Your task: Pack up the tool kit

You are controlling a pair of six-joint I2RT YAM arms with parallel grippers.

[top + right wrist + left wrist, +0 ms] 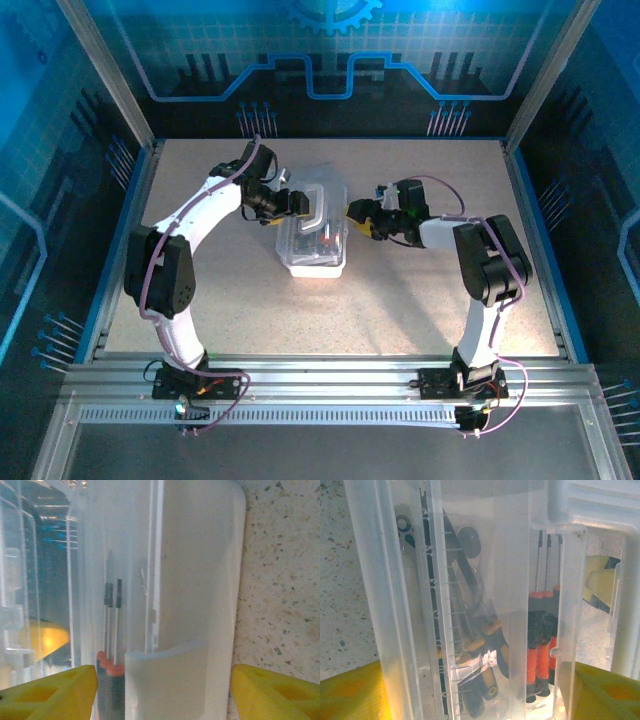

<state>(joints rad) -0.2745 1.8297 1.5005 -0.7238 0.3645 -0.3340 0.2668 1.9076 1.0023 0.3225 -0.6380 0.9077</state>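
Two arms bend inward, elbows raised. The left tool (298, 204) straddles the lid of the clear tool case (316, 250), fingers wide on either side; pressing or not, I cannot tell. The right tool (357, 218) stands spread just beside the case's right end, forearm pointing left. Inside lie red-handled screwdrivers (540, 630); the case sits mid-way across the desk (420, 300).

Robot lab cell (aluminium frame (112, 70))
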